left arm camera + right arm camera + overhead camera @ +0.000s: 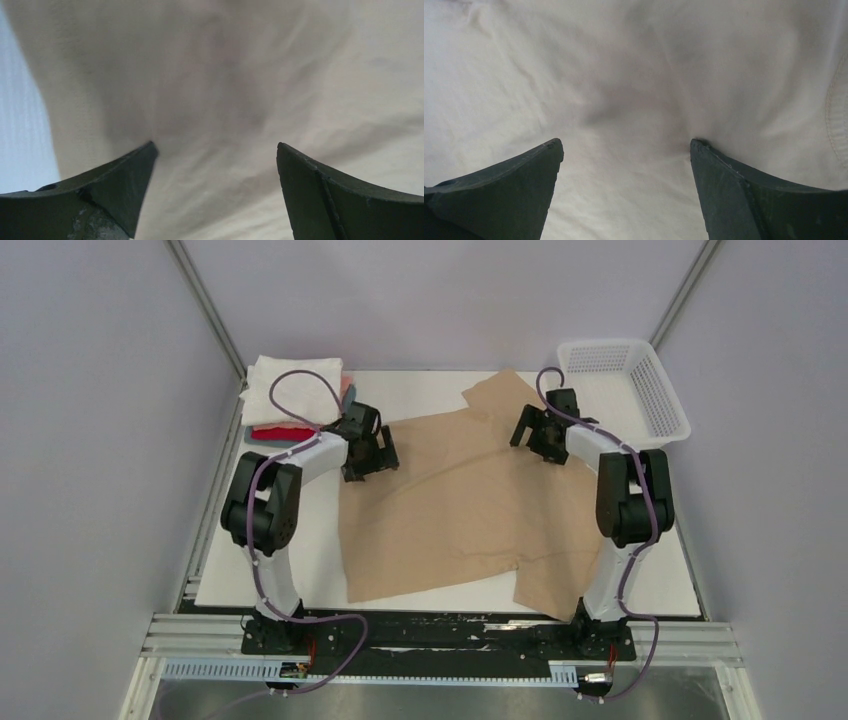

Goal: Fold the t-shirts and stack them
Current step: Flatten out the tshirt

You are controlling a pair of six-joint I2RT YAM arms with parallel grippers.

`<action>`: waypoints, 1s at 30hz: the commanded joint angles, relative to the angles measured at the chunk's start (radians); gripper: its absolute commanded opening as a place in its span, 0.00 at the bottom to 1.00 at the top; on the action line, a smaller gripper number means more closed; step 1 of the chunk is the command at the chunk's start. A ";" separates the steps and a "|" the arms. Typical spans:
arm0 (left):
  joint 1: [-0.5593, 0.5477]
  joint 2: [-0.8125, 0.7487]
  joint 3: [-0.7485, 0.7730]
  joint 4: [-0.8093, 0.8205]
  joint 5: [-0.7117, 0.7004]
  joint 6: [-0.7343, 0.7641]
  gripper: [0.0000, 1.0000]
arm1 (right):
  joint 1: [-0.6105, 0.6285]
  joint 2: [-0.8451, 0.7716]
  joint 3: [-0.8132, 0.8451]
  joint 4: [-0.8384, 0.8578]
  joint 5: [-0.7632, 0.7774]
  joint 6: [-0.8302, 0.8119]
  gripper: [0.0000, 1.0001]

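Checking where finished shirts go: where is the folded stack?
Top view: the folded stack sits at the far left corner of the table, just beyond the left pincer.

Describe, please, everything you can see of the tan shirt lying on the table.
The tan shirt is soft, matte, plain cloth, spread mostly flat but creased across the middle of the white table. One short sleeve points to the far side; the other lies flat at the near right, beside the right arm's base. The left gripper and right gripper are low over its far part, jaws open; contact is unclear.
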 commanded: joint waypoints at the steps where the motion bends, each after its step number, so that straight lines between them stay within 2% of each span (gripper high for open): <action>1: 0.014 0.124 0.142 -0.073 0.018 0.053 1.00 | 0.004 -0.062 -0.035 0.033 0.007 -0.035 1.00; 7: 0.039 0.331 0.388 -0.228 0.037 0.103 1.00 | 0.005 -0.033 -0.056 0.039 0.016 -0.019 1.00; 11: 0.072 0.455 0.613 -0.335 0.073 0.140 1.00 | 0.003 0.012 -0.025 0.039 0.023 -0.008 1.00; 19: 0.140 0.648 0.935 -0.435 0.161 0.195 1.00 | 0.004 0.065 0.048 0.039 0.025 0.040 1.00; 24: 0.147 0.621 0.946 -0.403 0.219 0.220 1.00 | 0.017 0.002 0.064 0.033 0.027 -0.022 1.00; 26: 0.146 0.568 0.905 -0.368 0.248 0.223 1.00 | 0.035 -0.062 0.056 0.026 0.026 -0.053 1.00; 30: 0.137 0.396 0.770 -0.296 0.262 0.203 1.00 | 0.118 -0.251 -0.017 0.021 0.128 -0.108 1.00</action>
